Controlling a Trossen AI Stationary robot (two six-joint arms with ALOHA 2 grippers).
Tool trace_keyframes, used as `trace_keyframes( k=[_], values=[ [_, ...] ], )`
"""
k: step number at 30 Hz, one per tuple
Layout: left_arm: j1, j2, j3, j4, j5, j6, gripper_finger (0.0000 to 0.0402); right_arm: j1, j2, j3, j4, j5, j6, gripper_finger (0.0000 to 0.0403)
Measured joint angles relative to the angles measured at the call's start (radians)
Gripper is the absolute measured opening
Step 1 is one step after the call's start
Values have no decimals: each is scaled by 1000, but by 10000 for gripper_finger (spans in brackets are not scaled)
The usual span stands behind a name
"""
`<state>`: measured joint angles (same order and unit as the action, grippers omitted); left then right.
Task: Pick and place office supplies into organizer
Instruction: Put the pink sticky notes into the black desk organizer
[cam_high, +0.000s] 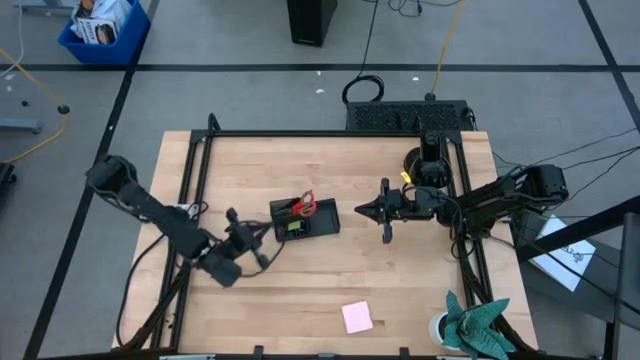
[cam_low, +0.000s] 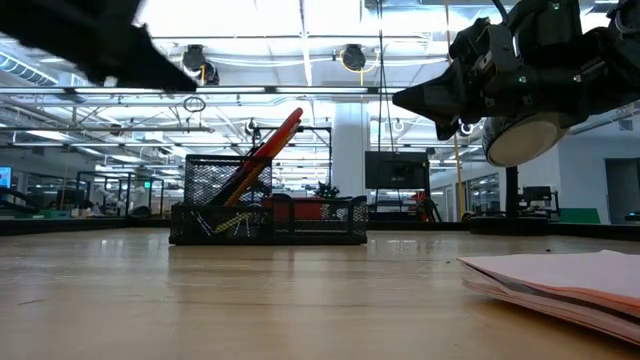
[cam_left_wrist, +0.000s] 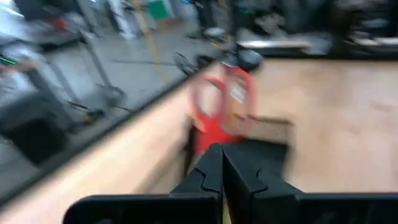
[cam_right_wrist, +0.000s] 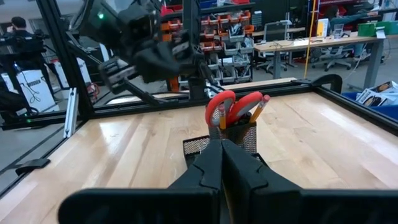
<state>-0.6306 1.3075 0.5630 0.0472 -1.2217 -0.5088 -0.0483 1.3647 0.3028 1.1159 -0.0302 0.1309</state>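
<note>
Inside organizer (cam_high: 305, 221) — scissors (cam_high: 303, 206), pencils (cam_right_wrist: 257, 107).

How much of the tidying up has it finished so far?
Mostly done: the red-handled scissors and an orange pencil already stand in the organizer. Both the left gripper and right gripper are shut and empty beside it. The pink sticky-note pad remains on the table.

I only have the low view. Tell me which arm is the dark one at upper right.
Observer: That is the right gripper, just right of the organizer in the high view, pointing at it.
Operator: Report its fingers.
Observer: In the right wrist view they are shut, holding nothing.
Operator: Place the other arm.
Observer: The left gripper is on the organizer's opposite side, close to its left end.
</note>
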Motion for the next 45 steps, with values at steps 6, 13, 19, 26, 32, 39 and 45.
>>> trace_keyframes(
  k=[6,13,19,26,32,39,45],
  values=[
    [-44,120,-4,60,243,-129,2,-10,0,0,-82,3,-23,0],
    [-46,376,-3,283,343,-141,2,-40,0,0,-187,82,-13,0],
    [-26,498,-4,286,350,-263,3,-40,0,0,-184,88,-17,0],
    [45,516,-4,250,335,-281,3,-40,0,0,-186,86,-30,0],
    [89,494,-2,143,350,-296,4,-40,0,0,-186,82,-32,0],
    [122,488,-2,111,353,-294,5,-40,0,0,-186,82,-46,0],
    [133,488,-3,128,353,-267,5,-40,0,0,-186,82,-48,0]
  ],
)
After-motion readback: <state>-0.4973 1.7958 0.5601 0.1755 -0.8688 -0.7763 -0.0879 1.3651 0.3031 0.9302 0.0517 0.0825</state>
